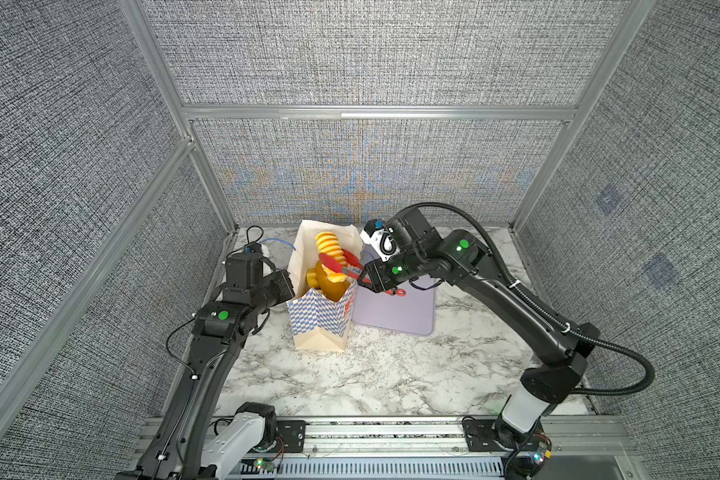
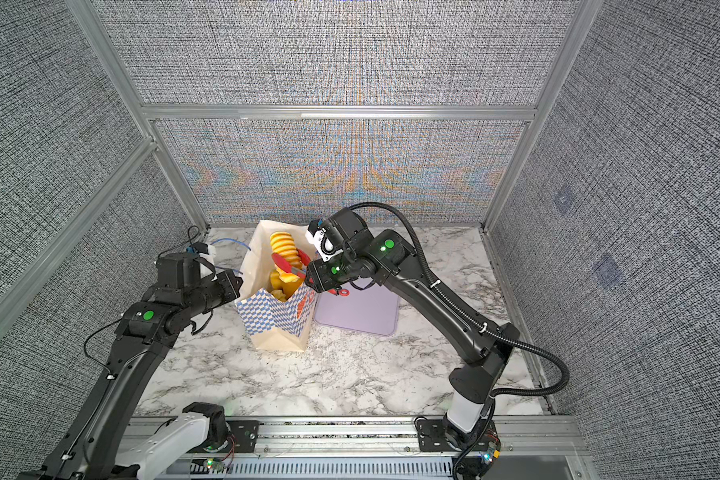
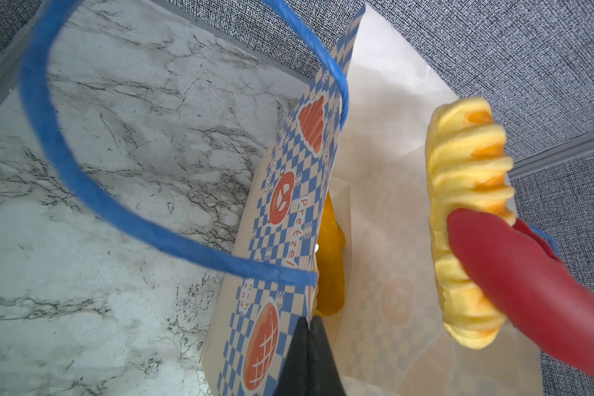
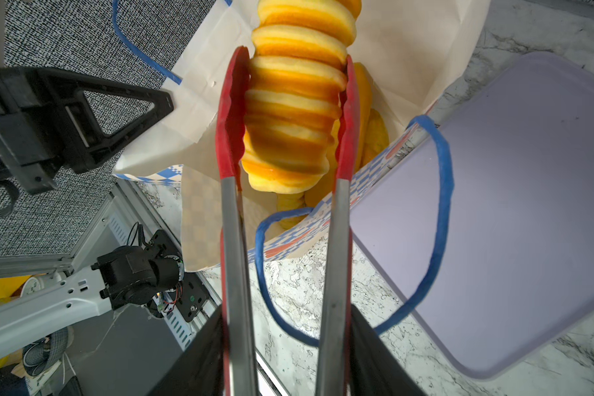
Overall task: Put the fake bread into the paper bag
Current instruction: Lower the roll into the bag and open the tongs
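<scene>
While my left gripper (image 3: 311, 356), jaws pressed together on the crisp rim of the checkered paper bag (image 1: 321, 320), holds its mouth wide, my right gripper (image 1: 364, 278) clamps the steel-armed red tongs (image 4: 234, 223), whose rubbery tips clasp a glossy ribbed roll (image 4: 295, 113) tilted in the opening. Smooth golden pastries (image 1: 329, 286) lie below; the flat lavender tray (image 1: 408, 316) shows none, so I judge only this release remains

A white, grey-veined marble-look tabletop (image 1: 391, 374) carries two things. A tall cream paper bag (image 1: 316, 320) with a blue-checkered band stands upright on it, a flat lavender rectangular tray (image 1: 400, 316) lying just beside.
</scene>
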### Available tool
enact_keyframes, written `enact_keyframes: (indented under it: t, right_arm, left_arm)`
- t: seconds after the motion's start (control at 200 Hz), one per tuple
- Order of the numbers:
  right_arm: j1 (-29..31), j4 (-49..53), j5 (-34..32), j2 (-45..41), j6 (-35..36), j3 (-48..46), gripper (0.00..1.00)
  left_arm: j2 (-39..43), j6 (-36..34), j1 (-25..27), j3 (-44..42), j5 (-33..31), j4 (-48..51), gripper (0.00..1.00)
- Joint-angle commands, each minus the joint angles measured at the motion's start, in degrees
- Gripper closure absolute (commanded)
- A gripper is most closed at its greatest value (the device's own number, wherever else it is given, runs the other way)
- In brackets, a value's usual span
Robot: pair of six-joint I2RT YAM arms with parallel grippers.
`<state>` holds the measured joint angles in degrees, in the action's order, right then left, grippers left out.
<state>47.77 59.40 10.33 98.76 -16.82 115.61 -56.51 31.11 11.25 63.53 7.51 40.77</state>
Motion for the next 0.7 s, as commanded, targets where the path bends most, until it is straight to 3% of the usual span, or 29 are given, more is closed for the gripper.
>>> enact_keyframes:
  t: [0.0, 0.34, 0.695]
  right_arm:
    - [0.1, -0.8, -1.0, -0.2, 0.6, 0.6, 0.46]
    - [0.1, -0.8, -1.2, -0.1, 0.7, 1.2, 0.36]
    - [0.1, -1.0, -2.5, -0.2, 1.0, 2.5, 0.36]
  left_arm:
    - [0.0, -0.3, 0.0, 0.2, -0.1, 0.4, 1.0]
    - [0.2, -0.3, 0.1, 0.2, -0.3, 0.6, 1.0]
    - [0.3, -0.4, 0.0, 0.5, -0.3, 0.7, 1.0]
